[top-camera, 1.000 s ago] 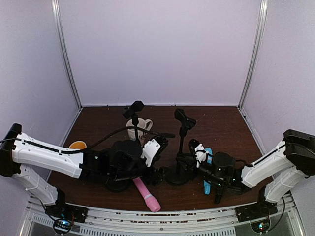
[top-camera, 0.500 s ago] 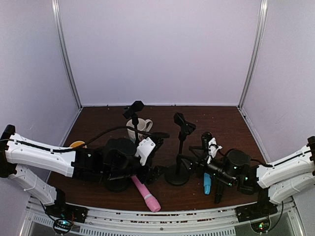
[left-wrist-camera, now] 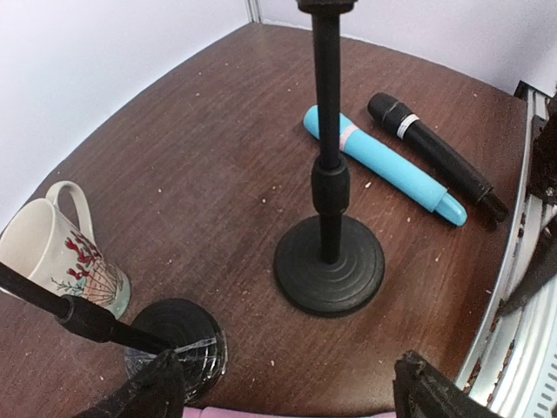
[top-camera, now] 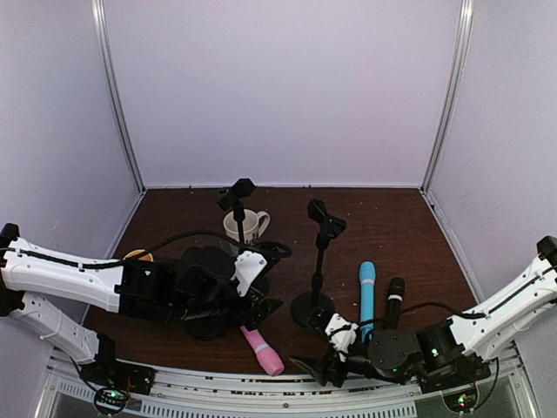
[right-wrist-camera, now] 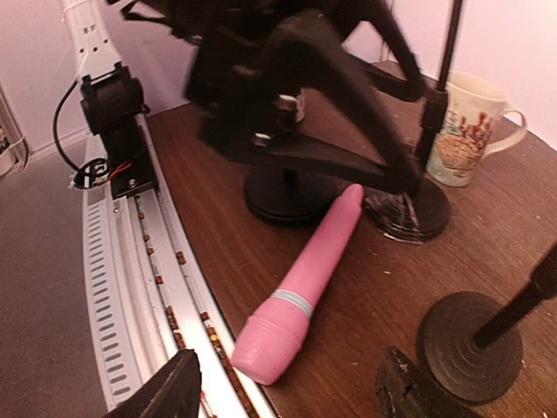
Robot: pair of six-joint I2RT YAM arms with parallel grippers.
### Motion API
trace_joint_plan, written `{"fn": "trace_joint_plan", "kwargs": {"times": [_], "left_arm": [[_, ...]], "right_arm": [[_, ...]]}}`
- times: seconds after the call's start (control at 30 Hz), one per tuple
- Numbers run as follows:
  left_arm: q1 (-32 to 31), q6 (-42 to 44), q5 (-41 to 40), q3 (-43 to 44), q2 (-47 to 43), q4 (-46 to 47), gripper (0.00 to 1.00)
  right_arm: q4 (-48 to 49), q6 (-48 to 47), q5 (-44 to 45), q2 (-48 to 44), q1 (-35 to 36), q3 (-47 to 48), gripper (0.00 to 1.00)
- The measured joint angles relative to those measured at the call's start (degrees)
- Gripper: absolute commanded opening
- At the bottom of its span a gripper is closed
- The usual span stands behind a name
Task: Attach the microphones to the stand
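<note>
The pink microphone [right-wrist-camera: 305, 283] lies flat by the near edge of the table [top-camera: 392, 226], the blue microphone [left-wrist-camera: 383, 163] and black microphone [left-wrist-camera: 435, 155] side by side beyond the right stand [left-wrist-camera: 329, 261], none clipped in, and the left gripper [left-wrist-camera: 287, 376] and right gripper [right-wrist-camera: 289, 374] both gape empty.

Pink microphone [top-camera: 261, 347]: lies flat on the table [top-camera: 400, 218] close to the near edge, left of centre, thick head nearest, a pale band behind the head, slim end angled far-left, just beside the left stand's base.

Light blue microphone [top-camera: 366, 299]: lies flat, right of the right stand [top-camera: 319, 252], pale band toward its far end.

Black microphone [top-camera: 393, 302]: lies alongside, just right of the blue one, silver ring toward its far end.

Left stand [top-camera: 238, 202] and right stand: black, upright, on round bases.
</note>
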Motion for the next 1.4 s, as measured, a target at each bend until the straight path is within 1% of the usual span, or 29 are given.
{"fn": "trace_joint_plan", "kwargs": {"times": [0.1, 0.17, 0.3, 0.43, 0.57, 0.83, 0.97, 1.23, 1.4], "left_arm": [[0.0, 0.1, -0.7, 0.0, 0.0, -1.3, 0.85], [0.0, 0.1, -1.0, 0.0, -0.1, -1.9, 0.85], [0.0, 0.0, -1.8, -0.3, -1.4, -3.1, 0.85], [0.0, 0.0, -2.7, -1.4, -3.9, -4.0, 0.86], [0.0, -0.2, -3.6, -2.2, -5.1, -4.3, 0.86], [0.0, -0.4, -4.1, -2.9, -5.6, -4.4, 0.86], [0.0, -0.4, -4.3, -2.9, -5.6, -4.4, 0.86], [0.0, -0.8, -4.5, -2.9, -5.6, -4.4, 0.86], [0.0, -1.0, -4.5, -2.9, -5.7, -4.4, 0.86]], "right_arm": [[-3.0, -0.6, 0.7, 6.8, 2.8, 6.9, 0.74], [-3.6, -0.6, 0.7, 9.5, 3.6, 9.7, 0.79], [-4.7, 0.0, 0.8, 13.7, 3.8, 12.0, 0.88], [-8.3, 1.0, 0.7, 17.6, 3.7, 16.4, 0.89], [-12.3, 2.6, -1.2, 21.9, 3.0, 21.1, 0.89], [-18.4, 6.7, -6.1, 25.2, -1.0, 22.4, 0.86], [-20.6, 7.8, -8.0, 29.0, -2.3, 26.2, 0.85], [-25.5, 9.7, -9.0, 33.3, -3.4, 30.1, 0.79], [-29.1, 11.8, -9.0, 34.7, -5.2, 31.9, 0.72]]}}
